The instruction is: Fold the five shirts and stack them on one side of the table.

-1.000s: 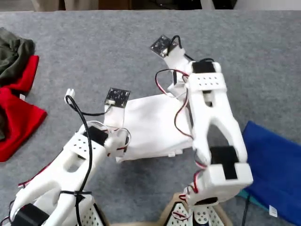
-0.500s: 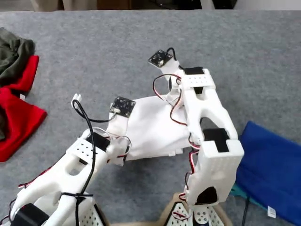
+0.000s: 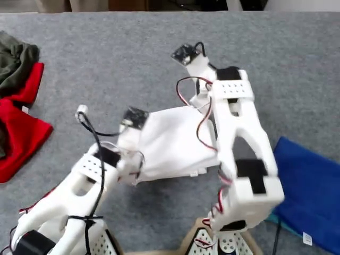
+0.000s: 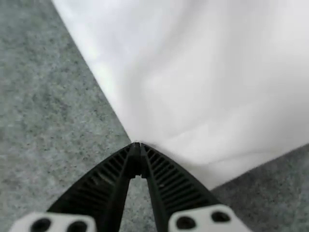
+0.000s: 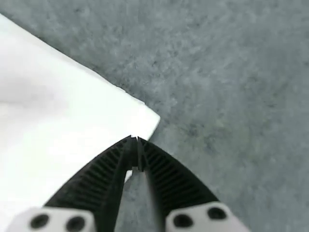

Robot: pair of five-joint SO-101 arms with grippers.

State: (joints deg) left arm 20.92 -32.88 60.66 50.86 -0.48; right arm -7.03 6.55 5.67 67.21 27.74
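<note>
A white shirt (image 3: 170,141) lies folded flat in the middle of the grey table. My left gripper (image 3: 127,139) sits at its left edge. In the left wrist view the left gripper (image 4: 137,147) has its jaws closed and empty at the edge of the white shirt (image 4: 193,72). My right gripper (image 3: 197,103) is at the shirt's far right corner. In the right wrist view the right gripper (image 5: 133,141) is shut over that corner of the white shirt (image 5: 53,111), with no cloth between the jaws.
A red shirt (image 3: 18,127) and a dark green shirt (image 3: 16,58) lie crumpled at the left edge. A blue shirt (image 3: 311,191) lies folded at the near right. Bare grey table (image 3: 106,58) stretches across the far side.
Both arms drew in toward the near edge half a second ago, then moved back out to about where they were. The white shirt stayed about where it was.
</note>
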